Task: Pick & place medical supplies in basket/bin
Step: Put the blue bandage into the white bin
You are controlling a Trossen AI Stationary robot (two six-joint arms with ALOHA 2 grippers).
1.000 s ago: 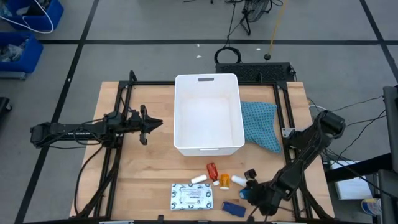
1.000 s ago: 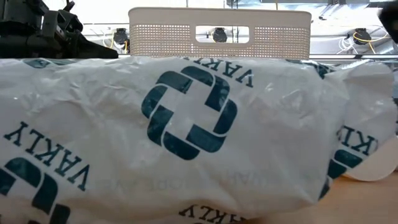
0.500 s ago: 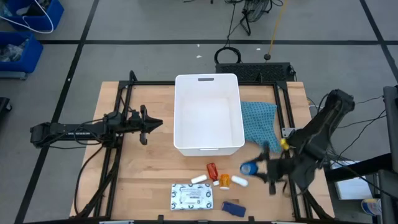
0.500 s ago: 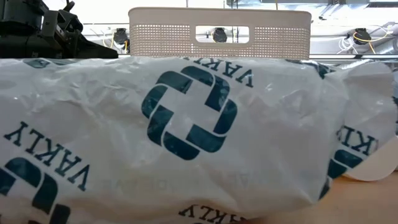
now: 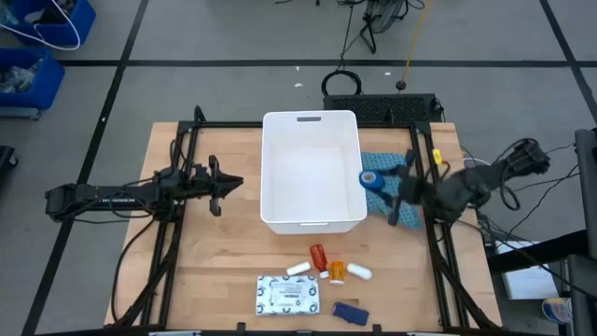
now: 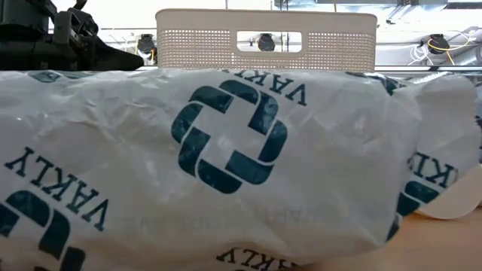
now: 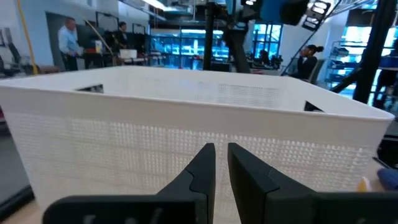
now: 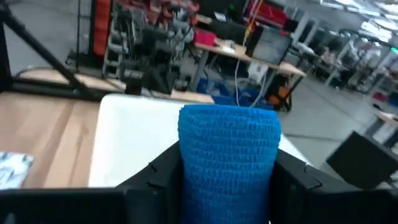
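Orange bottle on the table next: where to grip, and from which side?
Take the orange bottle across its short width at mid-body, coming straight down from above. It lies on its side, packed between the red bottle and a white tube, so aim the fingers at the gaps either side; that clearance looks tight.

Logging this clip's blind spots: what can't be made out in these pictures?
- Low view: the packet fills the frame, hiding the other supplies and most of the bin.
- Left wrist view: the bin wall blocks its inside.
- Right wrist view: the blue roll in the right claw hides much of the bin.
- High view: the bottles are too small for labels.
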